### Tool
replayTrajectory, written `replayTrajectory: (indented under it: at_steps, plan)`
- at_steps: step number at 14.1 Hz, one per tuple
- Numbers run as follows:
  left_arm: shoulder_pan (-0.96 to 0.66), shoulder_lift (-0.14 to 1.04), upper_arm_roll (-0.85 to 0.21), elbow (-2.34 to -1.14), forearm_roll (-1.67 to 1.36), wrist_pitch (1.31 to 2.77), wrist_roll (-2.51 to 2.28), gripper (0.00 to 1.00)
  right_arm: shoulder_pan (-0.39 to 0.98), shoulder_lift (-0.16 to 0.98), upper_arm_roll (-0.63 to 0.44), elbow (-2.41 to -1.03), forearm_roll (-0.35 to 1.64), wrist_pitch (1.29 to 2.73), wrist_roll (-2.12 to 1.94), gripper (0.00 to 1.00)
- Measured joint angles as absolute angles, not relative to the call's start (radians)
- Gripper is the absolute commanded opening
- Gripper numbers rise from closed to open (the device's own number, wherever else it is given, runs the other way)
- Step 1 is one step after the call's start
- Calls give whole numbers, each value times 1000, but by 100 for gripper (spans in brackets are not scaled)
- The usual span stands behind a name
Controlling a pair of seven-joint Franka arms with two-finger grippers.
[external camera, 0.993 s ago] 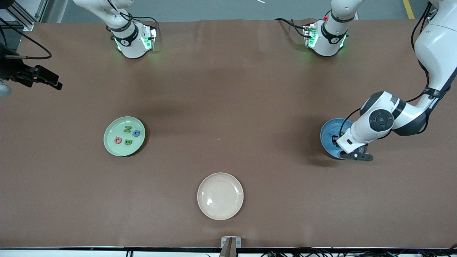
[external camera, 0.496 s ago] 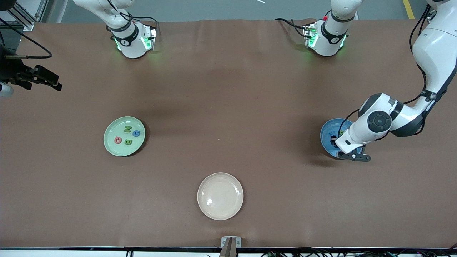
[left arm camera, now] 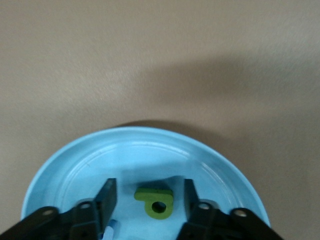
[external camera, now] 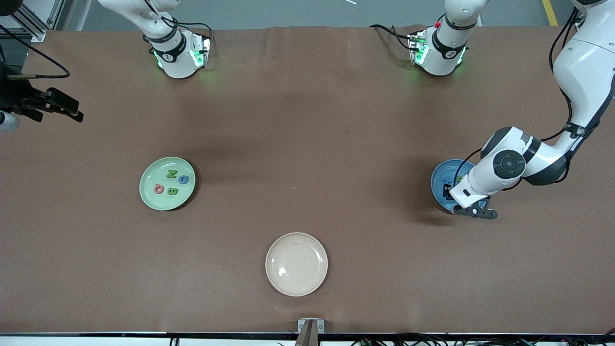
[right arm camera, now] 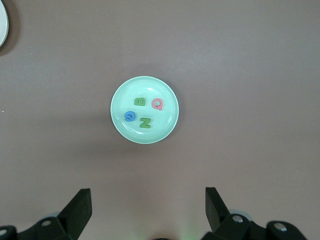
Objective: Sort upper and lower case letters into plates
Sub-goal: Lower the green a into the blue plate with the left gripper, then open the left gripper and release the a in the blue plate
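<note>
My left gripper (left arm camera: pixel 149 184) hangs low over the blue plate (left arm camera: pixel 145 145), open. A green lower case letter (left arm camera: pixel 156 202) lies flat in the plate between the fingers, touching neither. A bit of a blue letter (left arm camera: pixel 111 229) shows beside one finger. In the front view the left hand covers much of the blue plate (external camera: pixel 439 180). The pale green plate (external camera: pixel 149 192) toward the right arm's end holds several upper case letters: a green N (external camera: pixel 171 173), a blue G (external camera: pixel 183 179), a red Q (external camera: pixel 158 189) and a green B (external camera: pixel 172 191). My right gripper (external camera: pixel 72 110) waits open, high over the table's edge.
A cream-beige plate (external camera: pixel 296 264) with nothing in it sits near the front edge, midway along the table. The two arm bases (external camera: pixel 178 57) (external camera: pixel 437 55) stand along the edge farthest from the front camera. Brown cloth covers the table.
The left gripper's jaws have parted and the green letter now lies loose in the blue plate. The left hand shifted slightly. The right arm has not moved.
</note>
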State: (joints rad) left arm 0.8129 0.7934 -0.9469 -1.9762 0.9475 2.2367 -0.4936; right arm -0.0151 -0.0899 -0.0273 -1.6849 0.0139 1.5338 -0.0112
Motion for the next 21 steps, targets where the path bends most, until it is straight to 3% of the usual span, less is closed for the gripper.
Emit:
replayTrajectory:
  at_steps: [7,10,13,17,21]
  plan:
    - [872,771,-1038,-1955,944,2205,-494,100,-15,-90,-28,-1687,14,1533,-19,100]
    - [863,730,-1063,-1938,788,2206,-480,100,-15,-90,-30,-1687,14,1538,-35,100]
    - [799,590,-1043,-1924,583,2202,-396,100,-15,-90,-31,-1687,15,1542,-35,100]
    - [783,374,-941,-1922,301,2187,-139,100,-21,-90,-39,-1687,41,1542,-33,100]
    - [793,230,-872,-1897,127,2067,-32,100,-30,-90,-47,-1688,54,1542,-33,100]
